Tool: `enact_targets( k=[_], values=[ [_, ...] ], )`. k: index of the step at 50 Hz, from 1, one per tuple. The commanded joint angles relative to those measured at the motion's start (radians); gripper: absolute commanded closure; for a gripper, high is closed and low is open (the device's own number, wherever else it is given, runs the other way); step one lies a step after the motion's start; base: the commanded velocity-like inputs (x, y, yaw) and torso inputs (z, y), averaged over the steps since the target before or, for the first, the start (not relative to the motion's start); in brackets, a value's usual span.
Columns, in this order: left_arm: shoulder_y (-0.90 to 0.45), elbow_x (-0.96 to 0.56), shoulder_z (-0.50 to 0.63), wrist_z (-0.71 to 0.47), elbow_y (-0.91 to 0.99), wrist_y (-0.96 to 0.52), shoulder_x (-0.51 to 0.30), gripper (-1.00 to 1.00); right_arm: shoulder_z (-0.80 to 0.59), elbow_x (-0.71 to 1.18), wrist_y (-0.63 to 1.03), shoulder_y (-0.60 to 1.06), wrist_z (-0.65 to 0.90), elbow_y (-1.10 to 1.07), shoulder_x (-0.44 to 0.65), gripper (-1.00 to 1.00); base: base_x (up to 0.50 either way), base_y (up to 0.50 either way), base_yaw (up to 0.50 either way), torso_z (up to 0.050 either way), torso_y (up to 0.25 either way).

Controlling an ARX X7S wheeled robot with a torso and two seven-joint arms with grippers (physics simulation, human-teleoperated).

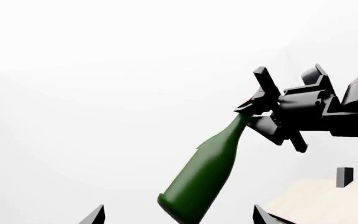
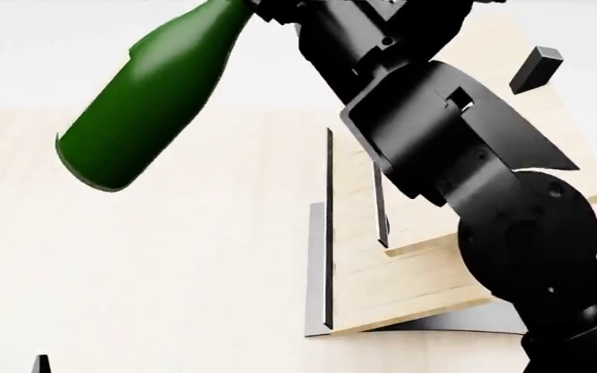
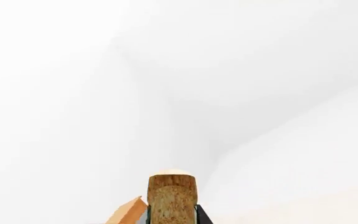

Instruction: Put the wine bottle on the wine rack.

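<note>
Tilting wine bottle, base low, right claw clamping neck

Bright, even, washed-out white; sharp renders.

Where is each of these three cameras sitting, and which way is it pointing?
Head view: from the robot's head, looking forward and down on the wine rack; the right arm crosses it, lifting the wine bottle.
Left wrist view: from the left arm, facing the right hand gripping the bottle's neck; its own left hand's fingertips poke in at one edge, apart.
Right wrist view: from the right arm, staring along the bottle's cork at blank white wall.
Shared: all three show the bottle; head and left wrist views also show the rack.
</note>
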Motion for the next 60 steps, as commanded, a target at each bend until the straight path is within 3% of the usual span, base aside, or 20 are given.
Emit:
enact_targets(
  k=[1, 34, 60],
  values=[
    [-0.004, -0.002, 0.002, -0.001, -0.001, -0.004, -0.001, -1.00, 0.121, 0.083, -0.058, -0.026, 0.076, 0.019, 0.037, 1.00, 0.00, 0.00, 0.00, 0.000, 0.000],
    [-0.010, -0.001, 0.006, -0.009, -0.004, -0.011, -0.005, -1.00, 0.318, 0.244, -0.143, -0.131, 0.148, 0.011, 0.205, 1.00, 0.00, 0.00, 0.00, 0.000, 0.001],
    [-0.023, -0.003, 0.013, -0.008, -0.008, -0.022, -0.007, -1.00, 0.339, 0.245, -0.128, -0.151, 0.197, -0.022, 0.294, 1.00, 0.00, 0.00, 0.00, 0.000, 0.001]
  ],
)
